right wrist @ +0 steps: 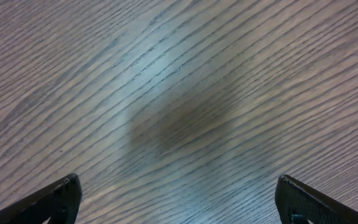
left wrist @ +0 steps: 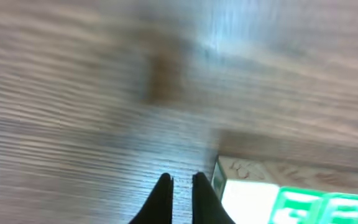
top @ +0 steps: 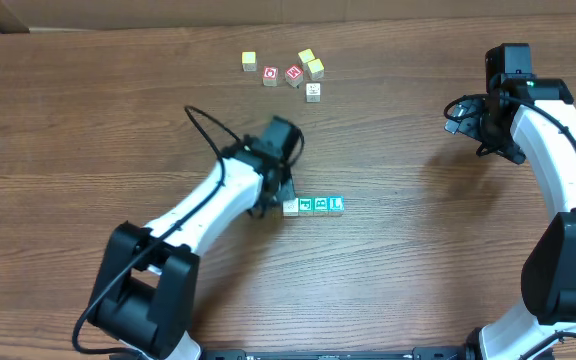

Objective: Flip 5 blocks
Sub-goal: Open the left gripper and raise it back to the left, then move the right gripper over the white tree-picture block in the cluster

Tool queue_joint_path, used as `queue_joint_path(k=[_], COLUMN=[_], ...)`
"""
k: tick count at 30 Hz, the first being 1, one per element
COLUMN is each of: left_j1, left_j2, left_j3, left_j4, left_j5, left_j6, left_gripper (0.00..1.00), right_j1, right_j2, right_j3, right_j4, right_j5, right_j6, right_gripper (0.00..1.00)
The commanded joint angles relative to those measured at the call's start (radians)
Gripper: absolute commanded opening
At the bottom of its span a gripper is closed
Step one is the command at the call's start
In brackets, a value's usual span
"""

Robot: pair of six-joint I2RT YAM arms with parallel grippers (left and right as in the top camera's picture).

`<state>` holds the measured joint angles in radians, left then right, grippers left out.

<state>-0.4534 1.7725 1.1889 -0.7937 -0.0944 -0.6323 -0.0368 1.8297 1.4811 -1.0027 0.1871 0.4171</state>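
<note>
A short row of tiny blocks (top: 313,206) lies mid-table: a pale one at its left end, then three teal-green ones. My left gripper (top: 279,192) is down at the row's left end, shut with nothing between its fingers. In the left wrist view its dark fingertips (left wrist: 182,182) stand just left of the pale block (left wrist: 247,186), with teal-green blocks (left wrist: 306,208) beyond it. Whether a finger touches the pale block is unclear. Another white block (top: 313,91) lies at the back. My right gripper (top: 473,120) hovers far right, open, with bare wood between its fingers (right wrist: 64,199).
At the back of the table sit yellow cubes (top: 249,61) (top: 312,64) and two red-faced cubes (top: 271,76) (top: 294,74), close to the lone white block. The left arm's black cable (top: 208,130) loops above the table.
</note>
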Motion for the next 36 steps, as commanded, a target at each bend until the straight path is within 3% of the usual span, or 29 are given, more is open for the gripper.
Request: queue_joint_path(k=[1,7,10,21,22,36], left_j1=[0.064,0.186,0.226,0.349,0.361,0.431], left_j2=[-0.066,-0.066,-0.066,-0.058,-0.058,-0.058], left_j3=[0.142,0.354,0.393,0.394,0.394,0.392], left_j4=[-0.078,-0.23,-0.242,-0.211,-0.212,-0.272], left_j5=[-0.011,0.088,0.084,0.054,0.052,-0.145], left_j6=[0.04,0.175,0.213,0.213,0.213,0.213], left_gripper=[0.09,0.19,0.44,0.84,0.98,1.0], right_j1=[0.001,0.001,0.001,0.001,0.001,0.001], right_j2=[-0.017,-0.017,-0.017,-0.017,-0.017,-0.017], right_j3=[0.013,0.013,0.013,0.013,0.013,0.013], right_j4=[0.005,0.005,0.005,0.005,0.005,0.005], right_j5=[0.002,0.002,0.002,0.002,0.002,0.002], right_j6=[-0.006,-0.006,-0.006,-0.006,-0.006,-0.006], right_gripper=[1.0,1.0,1.0,1.0,1.0,1.0])
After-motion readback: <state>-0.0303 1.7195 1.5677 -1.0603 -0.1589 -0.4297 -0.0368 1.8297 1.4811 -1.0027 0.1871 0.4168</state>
